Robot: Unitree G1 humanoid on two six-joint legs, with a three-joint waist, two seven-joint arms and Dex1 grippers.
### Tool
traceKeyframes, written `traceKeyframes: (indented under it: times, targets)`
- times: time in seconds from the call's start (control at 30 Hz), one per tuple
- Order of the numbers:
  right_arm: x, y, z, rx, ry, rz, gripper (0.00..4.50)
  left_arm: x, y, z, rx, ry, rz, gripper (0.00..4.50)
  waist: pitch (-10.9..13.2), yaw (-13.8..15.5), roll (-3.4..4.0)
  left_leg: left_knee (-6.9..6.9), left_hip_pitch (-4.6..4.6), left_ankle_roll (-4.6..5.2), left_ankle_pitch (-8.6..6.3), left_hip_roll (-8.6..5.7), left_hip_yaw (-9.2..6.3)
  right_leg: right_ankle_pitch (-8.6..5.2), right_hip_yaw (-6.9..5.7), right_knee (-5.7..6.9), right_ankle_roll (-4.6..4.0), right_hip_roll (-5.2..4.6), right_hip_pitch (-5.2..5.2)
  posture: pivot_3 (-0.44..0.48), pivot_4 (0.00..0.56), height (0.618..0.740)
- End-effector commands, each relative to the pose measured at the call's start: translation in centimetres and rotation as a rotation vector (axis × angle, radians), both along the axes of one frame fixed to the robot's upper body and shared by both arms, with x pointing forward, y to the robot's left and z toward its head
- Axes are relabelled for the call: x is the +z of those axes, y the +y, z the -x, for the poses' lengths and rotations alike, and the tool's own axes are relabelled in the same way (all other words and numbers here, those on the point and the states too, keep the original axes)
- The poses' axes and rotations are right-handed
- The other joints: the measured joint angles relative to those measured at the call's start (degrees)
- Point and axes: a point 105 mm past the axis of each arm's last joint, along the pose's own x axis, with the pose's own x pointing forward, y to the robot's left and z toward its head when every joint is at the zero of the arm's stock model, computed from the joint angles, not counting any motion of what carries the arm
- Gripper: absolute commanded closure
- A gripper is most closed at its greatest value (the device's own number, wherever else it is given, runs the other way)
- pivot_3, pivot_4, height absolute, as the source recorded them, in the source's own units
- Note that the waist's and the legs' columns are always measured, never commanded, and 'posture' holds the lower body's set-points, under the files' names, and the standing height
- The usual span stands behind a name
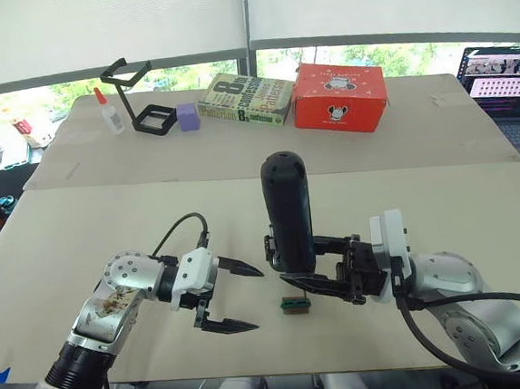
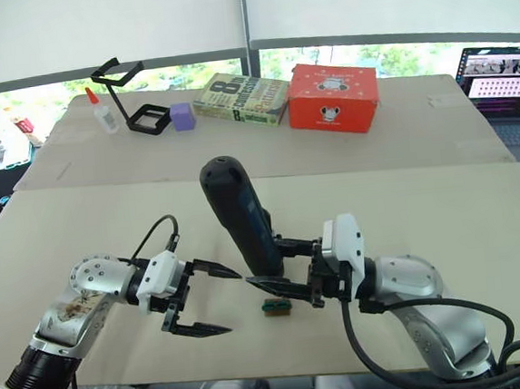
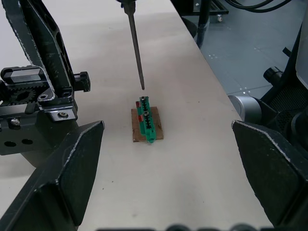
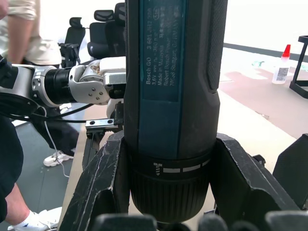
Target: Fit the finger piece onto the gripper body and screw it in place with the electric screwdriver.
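The right tool clamps the electric screwdriver upright above the tabletop, its thin bit hanging just over a small green-and-black block. The left tool hovers beside it, jaws spread wide and empty. To do this well, the bit should probably descend straight, centred on the screw head, with the driver kept vertical.
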Motion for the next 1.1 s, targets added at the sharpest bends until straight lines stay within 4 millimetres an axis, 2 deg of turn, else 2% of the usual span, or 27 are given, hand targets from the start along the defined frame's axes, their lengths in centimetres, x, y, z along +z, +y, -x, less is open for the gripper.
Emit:
traceKeyframes:
  times: [0.03, 1.1]
  targets:
    - [1.26, 0.18, 0.68, 0.026, -0.073, -0.032, 2.59, 0.39, -0.41, -0.03, -0.015, -0.023, 0.010, 0.00, 0.00, 0.00, 0.00, 0.00, 0.00, 0.00, 0.00, 0.00, 0.00, 0.00, 0.00, 0.00, 0.00, 0.00, 0.00, 0.000, 0.150, 0.740]
    - [0.58, 0.24, 0.22, 0.025, -0.080, -0.007, 2.59, 0.27, -0.73, 0.03, -0.029, -0.018, 0.004, 0.00, 0.00, 0.01, 0.00, 0.02, 0.00, 0.00, 0.00, 0.00, 0.00, 0.00, 0.00, 0.02, 0.00, 0.01, 0.00, 0.000, 0.150, 0.740]
